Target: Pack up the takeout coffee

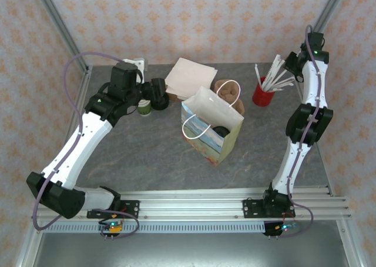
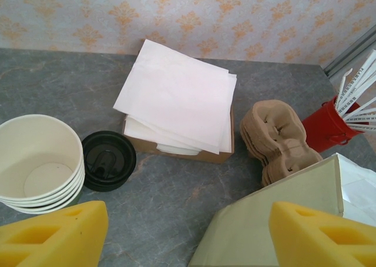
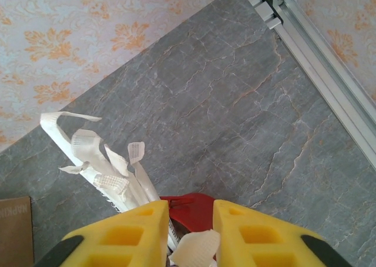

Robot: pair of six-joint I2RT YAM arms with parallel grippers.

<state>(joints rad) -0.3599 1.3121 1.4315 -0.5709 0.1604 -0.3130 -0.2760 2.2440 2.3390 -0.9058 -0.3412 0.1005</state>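
Takeout coffee (image 1: 220,130) sits down inside the open paper bag (image 1: 204,107) at the middle of the table (image 1: 147,155), and from above only its round black lid shows, the cup's sides hidden by the bag walls. Left of the bag, the left gripper (image 2: 188,211) hovers with its yellow fingers (image 2: 59,234) spread wide and nothing between them. Under its camera lie a stack of lidless cups (image 2: 38,161) and, just beside that, a bare black lid (image 2: 108,160). Farther back are a pile of white napkins (image 2: 176,93) and some brown cup carriers (image 2: 279,137). The right gripper (image 3: 189,207) hangs over the red holder (image 3: 194,211) of paper-wrapped straws (image 3: 94,155) near the table's far right side, well apart from the bag. Its fingers (image 3: 126,237) stand close together, and a white wrapper end (image 3: 197,246) lies in the narrow gap. I cannot tell whether that wrapper is actually pinched or merely lies between them.
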